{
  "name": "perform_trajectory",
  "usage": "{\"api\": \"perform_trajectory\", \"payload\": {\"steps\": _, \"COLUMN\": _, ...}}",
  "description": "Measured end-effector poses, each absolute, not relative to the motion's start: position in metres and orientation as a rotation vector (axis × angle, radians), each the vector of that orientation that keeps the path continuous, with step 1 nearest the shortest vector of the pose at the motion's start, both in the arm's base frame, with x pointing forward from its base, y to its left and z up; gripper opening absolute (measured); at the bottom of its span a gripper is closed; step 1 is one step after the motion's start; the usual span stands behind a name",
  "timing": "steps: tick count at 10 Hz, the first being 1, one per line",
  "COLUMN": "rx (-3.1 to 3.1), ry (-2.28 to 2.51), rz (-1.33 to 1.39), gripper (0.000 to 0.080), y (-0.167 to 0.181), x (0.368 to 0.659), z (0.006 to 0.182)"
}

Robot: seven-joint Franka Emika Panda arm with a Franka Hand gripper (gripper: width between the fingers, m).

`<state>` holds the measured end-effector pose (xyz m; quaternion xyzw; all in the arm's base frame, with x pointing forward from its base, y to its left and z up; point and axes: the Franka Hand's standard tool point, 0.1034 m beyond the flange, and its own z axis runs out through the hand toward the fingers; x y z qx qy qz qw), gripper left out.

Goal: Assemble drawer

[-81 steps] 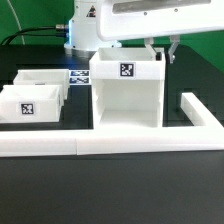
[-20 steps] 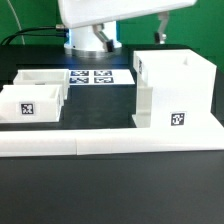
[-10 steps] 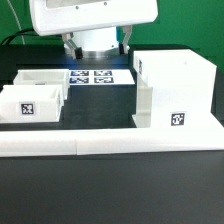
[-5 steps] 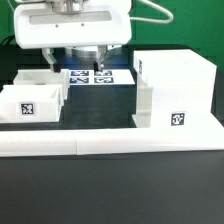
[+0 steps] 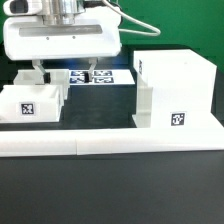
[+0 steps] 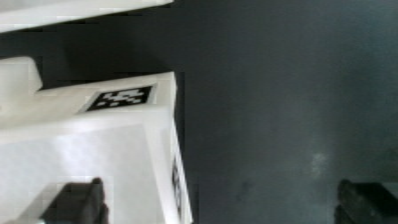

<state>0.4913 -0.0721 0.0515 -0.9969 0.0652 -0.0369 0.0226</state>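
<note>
Upper left of the exterior frame: gripper [image 5: 63, 72] hangs under its broad white hand body, over the two small drawer boxes. Fingers [image 5: 38, 70] are spread wide, with nothing between them. The wrist view agrees: the two dark fingertips [image 6: 75, 200] stand far apart and grip nothing. One tip is over white box material, the other over the dark table [image 6: 285, 120].

Left middle of the exterior frame: front drawer box [image 5: 30, 105], white, open-topped, with a black-and-white tag on its facing wall. Rear drawer box [image 5: 22, 76] sits just behind it, partly hidden by the hand. Whether the two touch, cannot tell. The wrist view shows a tagged white box [image 6: 89, 150] at close range; which of the two it is, cannot tell.

Right middle of the exterior frame: cabinet [image 5: 175, 85], the large white shell, upright, with a tag low on its facing wall. Its opening appears to face left. It stands in the corner of the white rail [image 5: 100, 143], well apart from the gripper and from both boxes.

Top centre: marker board [image 5: 100, 77] lies flat on the table between the boxes and the cabinet, its near-left part covered by the hand from this angle.

Lower frame: the rail runs the full width, with a short arm turning back at the right edge beside the cabinet.
</note>
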Motion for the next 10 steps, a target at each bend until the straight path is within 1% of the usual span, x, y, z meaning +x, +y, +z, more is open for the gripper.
{"api": "perform_trajectory", "payload": {"steps": 3, "rx": -3.088, "ry": 0.193, "rz": -0.111, "gripper": 0.0649, "y": -0.073, "x": 0.491, "z": 0.051}}
{"api": "perform_trajectory", "payload": {"steps": 5, "rx": -3.089, "ry": 0.143, "rz": -0.085, "gripper": 0.0649, "y": -0.078, "x": 0.494, "z": 0.043}}
{"api": "perform_trajectory", "payload": {"steps": 7, "rx": -3.090, "ry": 0.132, "rz": -0.070, "gripper": 0.0649, "y": -0.075, "x": 0.491, "z": 0.037}}
{"api": "perform_trajectory", "payload": {"steps": 10, "rx": -3.094, "ry": 0.121, "rz": -0.041, "gripper": 0.0649, "y": -0.082, "x": 0.484, "z": 0.025}}
